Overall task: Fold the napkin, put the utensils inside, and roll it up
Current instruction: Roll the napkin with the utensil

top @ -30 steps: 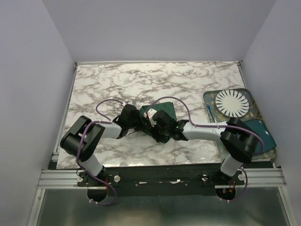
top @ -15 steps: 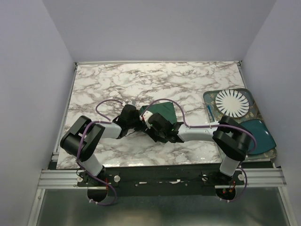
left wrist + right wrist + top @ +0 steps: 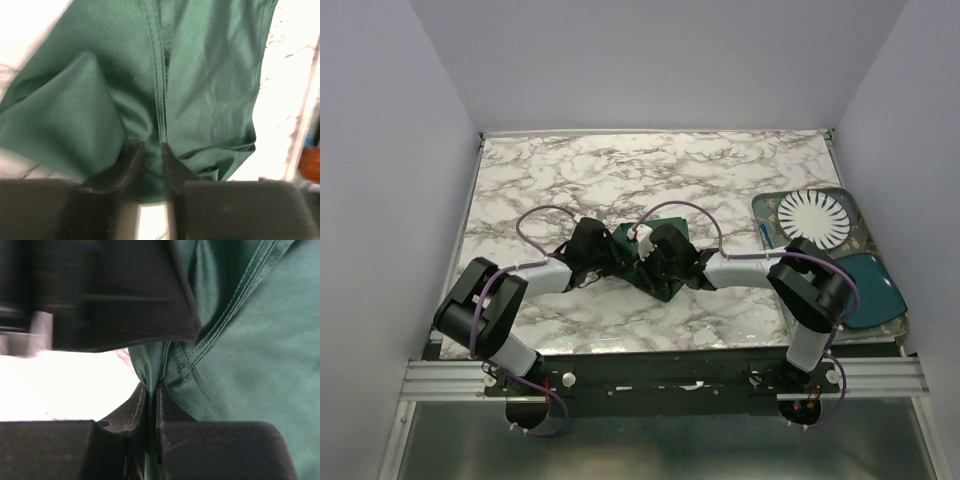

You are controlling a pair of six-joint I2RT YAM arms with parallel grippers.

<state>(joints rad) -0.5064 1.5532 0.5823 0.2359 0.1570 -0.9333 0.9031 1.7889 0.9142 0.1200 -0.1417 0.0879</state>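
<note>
The dark green napkin (image 3: 665, 287) lies bunched at the middle of the marble table, with both grippers meeting over it. My left gripper (image 3: 618, 258) comes in from the left. In its wrist view, the left gripper (image 3: 152, 146) has its jaws apart, and a hemmed fold of napkin (image 3: 200, 75) lies loosely in the gap. My right gripper (image 3: 645, 262) comes in from the right. Seen from its own wrist, the right gripper (image 3: 152, 387) is shut on a thin upright fold of the napkin (image 3: 260, 355). The utensils are hidden.
At the right edge stands a tray (image 3: 760, 205) with a white fluted plate (image 3: 812, 220) and a thin blue stick (image 3: 763, 238). A teal rounded rectangular dish (image 3: 875, 285) sits next to it. The left gripper's black body (image 3: 125, 290) hangs close above the right fingers.
The right gripper has closed onto a fold of the napkin. The left gripper's jaws have parted. Both wrists have shifted slightly to the left, and the left elbow has swung out.
</note>
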